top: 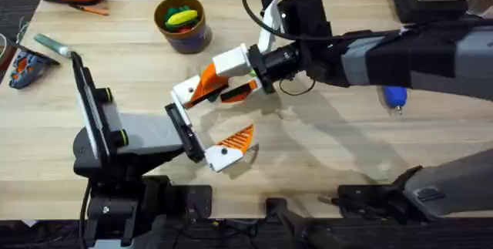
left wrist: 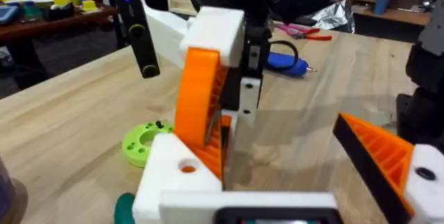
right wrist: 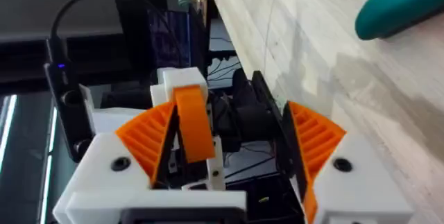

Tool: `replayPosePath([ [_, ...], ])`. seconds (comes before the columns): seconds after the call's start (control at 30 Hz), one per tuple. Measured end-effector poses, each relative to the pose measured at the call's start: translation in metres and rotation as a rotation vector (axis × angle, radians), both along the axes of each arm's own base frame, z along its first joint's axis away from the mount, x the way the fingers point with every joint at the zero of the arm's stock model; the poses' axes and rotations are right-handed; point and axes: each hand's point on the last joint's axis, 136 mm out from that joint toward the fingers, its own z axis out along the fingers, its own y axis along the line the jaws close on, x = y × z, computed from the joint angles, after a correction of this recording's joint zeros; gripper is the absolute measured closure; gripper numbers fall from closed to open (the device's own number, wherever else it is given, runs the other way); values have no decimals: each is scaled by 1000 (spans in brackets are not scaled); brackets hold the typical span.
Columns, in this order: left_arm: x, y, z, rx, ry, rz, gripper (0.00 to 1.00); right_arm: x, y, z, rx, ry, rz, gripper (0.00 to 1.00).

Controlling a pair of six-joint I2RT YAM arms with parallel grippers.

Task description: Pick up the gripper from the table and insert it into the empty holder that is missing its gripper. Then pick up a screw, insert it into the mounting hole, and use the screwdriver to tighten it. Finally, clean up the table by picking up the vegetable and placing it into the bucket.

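Near the middle of the table, the two arms meet: the left gripper point(top: 212, 122) reaches in from the near left and the right gripper point(top: 219, 85) comes across from the far right. The left gripper's fingers stand wide apart. One carries its orange ribbed pad on a white mount, while the other side is the holder point(left wrist: 170, 175), a white wedge with a round hole through which orange shows. In the right wrist view the gripper point(right wrist: 191, 123), a smooth orange strip, stands against the holder's white end, between the right gripper's two orange ribbed fingers point(right wrist: 316, 137). Those fingers are spread and straddle the strip, which sits close to one of them, with a clear gap to the other. I cannot tell whether the near finger actually presses on it. The screwdriver point(top: 394, 95) lies on the table to the right, partly under the right arm, well apart from the grippers. The bucket point(top: 185, 39) stands far and to the left of the meeting point, with yellow and green toy pieces inside. The vegetable point(right wrist: 399, 5) lies on the bare wood near the grippers. A green ring point(left wrist: 139, 144) lies flat on the table just beyond the holder.
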Motion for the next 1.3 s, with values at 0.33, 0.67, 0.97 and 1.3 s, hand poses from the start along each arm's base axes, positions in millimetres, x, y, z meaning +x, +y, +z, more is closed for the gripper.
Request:
replayPosePath([
  [0.33,0,0,0,8,-13,-3,15,0,0,4,-6,-29,-16,144],
  [0.67,-6,-4,0,4,-9,-41,15,-1,-1,16,21,-67,-11,143],
  [0.97,-8,-5,0,3,-8,-50,15,1,-3,18,28,-74,-12,135],
  [1.3,-8,-5,0,3,-8,-54,15,11,-13,18,33,-87,-31,41],
])
